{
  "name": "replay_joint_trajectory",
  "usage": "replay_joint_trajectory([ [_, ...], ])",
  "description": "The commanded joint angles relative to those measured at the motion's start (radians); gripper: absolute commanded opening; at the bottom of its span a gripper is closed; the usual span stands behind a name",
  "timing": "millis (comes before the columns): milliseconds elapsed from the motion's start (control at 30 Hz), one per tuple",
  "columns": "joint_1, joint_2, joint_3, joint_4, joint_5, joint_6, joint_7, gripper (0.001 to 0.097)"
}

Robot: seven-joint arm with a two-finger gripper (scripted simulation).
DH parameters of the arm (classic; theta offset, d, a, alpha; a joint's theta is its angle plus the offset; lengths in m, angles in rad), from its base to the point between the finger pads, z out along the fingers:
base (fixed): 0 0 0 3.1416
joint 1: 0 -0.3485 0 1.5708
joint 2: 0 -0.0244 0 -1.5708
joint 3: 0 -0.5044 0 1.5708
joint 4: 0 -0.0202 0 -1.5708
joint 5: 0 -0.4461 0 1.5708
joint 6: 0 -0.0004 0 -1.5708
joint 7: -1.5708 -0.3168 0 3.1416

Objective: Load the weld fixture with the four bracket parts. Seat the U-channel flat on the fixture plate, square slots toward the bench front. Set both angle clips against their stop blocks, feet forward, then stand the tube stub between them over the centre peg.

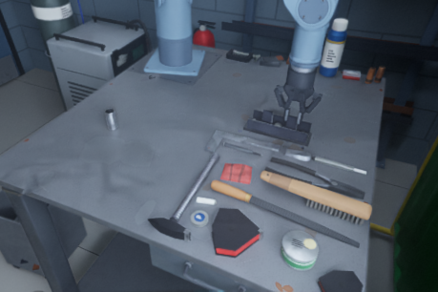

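The tube stub (110, 119) stands upright on the left part of the bench, far from the dark weld fixture (278, 126) at the right centre. The fixture is a low plate with raised blocks on top. My gripper (293, 120) reaches straight down into the fixture between its blocks. It is closed on a small part at the fixture, most likely an angle clip, though the fingers hide most of it. I cannot make out the U-channel or a second clip apart from the fixture's own blocks.
A white-grey welder cabinet (95, 57) stands behind the bench's left corner. In front of the fixture lie a steel square (242, 142), a wire brush (318, 195), a file (280, 212), a hammer (185, 205), a red pad (236, 172) and a tin (299, 249). A spray can (333, 47) stands at the back.
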State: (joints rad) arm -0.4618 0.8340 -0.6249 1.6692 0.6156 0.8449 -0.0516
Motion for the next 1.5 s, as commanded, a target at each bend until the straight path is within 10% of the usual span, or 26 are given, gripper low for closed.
replay_joint_trajectory([
  [0, 0.0, -0.001, 0.001, -0.002, 0.001, 0.0, 0.0, 0.008],
  [233, 0.001, -0.001, 0.001, -0.002, 0.001, 0.0, 0.0, 0.0085],
  [933, 0.001, -0.001, 0.001, -0.002, 0.001, 0.0, 0.0, 0.05],
  [1467, 0.001, 0.0, 0.001, -0.001, 0.001, 0.0, 0.0, 0.05],
])
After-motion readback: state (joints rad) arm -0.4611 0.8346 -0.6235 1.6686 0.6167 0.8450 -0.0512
